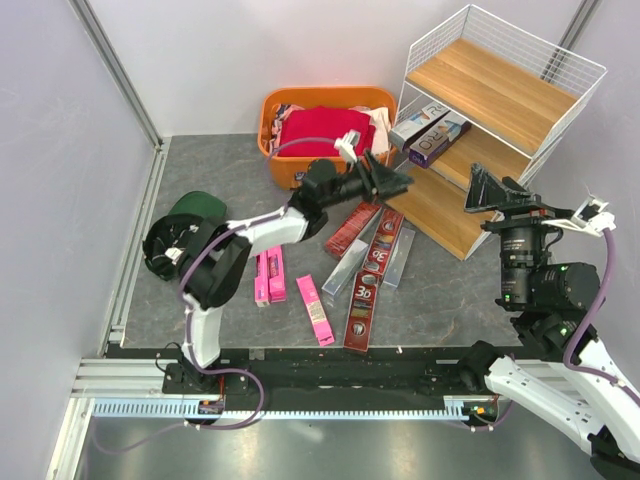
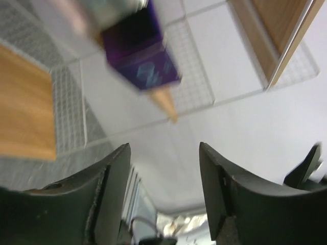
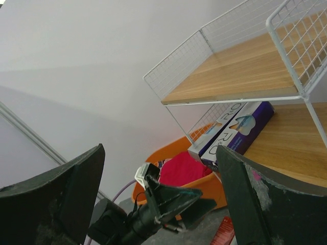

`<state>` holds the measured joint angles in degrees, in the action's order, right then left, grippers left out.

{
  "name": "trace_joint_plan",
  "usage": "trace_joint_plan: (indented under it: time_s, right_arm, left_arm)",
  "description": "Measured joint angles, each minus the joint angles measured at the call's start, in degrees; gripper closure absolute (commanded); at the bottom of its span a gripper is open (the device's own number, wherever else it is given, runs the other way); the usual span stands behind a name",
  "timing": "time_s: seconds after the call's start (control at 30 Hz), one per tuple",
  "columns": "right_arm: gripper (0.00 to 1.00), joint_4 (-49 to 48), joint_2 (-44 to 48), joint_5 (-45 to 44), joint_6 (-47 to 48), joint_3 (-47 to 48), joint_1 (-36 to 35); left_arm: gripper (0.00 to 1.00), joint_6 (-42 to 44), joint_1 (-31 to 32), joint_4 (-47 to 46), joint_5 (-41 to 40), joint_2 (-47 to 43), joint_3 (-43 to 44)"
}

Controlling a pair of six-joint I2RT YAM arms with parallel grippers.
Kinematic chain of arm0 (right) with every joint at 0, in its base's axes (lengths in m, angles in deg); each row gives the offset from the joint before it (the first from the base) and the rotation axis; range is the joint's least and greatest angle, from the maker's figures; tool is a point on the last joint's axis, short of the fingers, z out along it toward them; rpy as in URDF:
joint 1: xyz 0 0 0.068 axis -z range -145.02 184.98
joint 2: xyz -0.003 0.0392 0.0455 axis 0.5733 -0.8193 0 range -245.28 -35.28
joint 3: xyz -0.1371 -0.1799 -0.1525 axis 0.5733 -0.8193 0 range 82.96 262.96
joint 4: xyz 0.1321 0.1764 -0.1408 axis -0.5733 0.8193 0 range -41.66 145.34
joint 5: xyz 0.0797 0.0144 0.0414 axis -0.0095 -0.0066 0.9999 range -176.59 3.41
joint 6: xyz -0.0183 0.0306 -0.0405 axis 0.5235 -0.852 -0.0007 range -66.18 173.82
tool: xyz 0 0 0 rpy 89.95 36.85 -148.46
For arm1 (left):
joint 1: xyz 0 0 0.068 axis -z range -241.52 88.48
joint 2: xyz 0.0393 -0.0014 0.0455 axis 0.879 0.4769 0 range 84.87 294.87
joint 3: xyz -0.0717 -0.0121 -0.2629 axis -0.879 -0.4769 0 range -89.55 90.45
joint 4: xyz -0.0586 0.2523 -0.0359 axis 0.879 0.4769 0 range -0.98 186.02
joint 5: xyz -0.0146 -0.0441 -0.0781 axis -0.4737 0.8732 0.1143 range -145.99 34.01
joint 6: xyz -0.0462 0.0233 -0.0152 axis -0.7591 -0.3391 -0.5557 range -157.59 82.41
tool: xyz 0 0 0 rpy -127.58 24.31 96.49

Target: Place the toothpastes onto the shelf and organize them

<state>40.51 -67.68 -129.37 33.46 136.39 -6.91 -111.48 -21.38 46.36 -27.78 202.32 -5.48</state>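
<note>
The task is at an early stage. Only two toothpastes are on the shelf (image 1: 560, 55): a purple box (image 1: 438, 143) and a silver-white box (image 1: 418, 124) lie side by side, touching, on the middle board (image 1: 478, 152), their ends poking out over its front edge. The top board (image 1: 490, 88) and the lowest board (image 1: 432, 205) show no boxes. Some eight boxes lie loose on the grey table (image 1: 200, 170) in front of the shelf. There are two pink boxes (image 1: 269, 275) lying together, another pink box (image 1: 315, 310) by itself, and a cluster of dark red boxes (image 1: 383, 242) and silver ones (image 1: 345, 268) near the shelf's foot. The left gripper (image 1: 392, 181) hovers just in front of the shelf, near the two shelved boxes, with its jaws spread apart and nothing between them. The right gripper (image 1: 487, 190) is raised beside the lowest board, and its jaws are also wide open and empty. Neither arm has a box in hand, so most of the work is ahead: each loose box needs picking up, and the shelved pair probably wants pushing back and squaring.
</note>
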Motion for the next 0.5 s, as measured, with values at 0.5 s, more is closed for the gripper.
trace_joint_plan:
  time_s: [0.5]
  right_arm:
    - [0.02, 2.86, -5.77, 4.22, -2.36, -0.31, 0.00]
  left_arm:
    - [0.02, 23.21, 0.85, 13.90, -11.50, -45.38, -38.77]
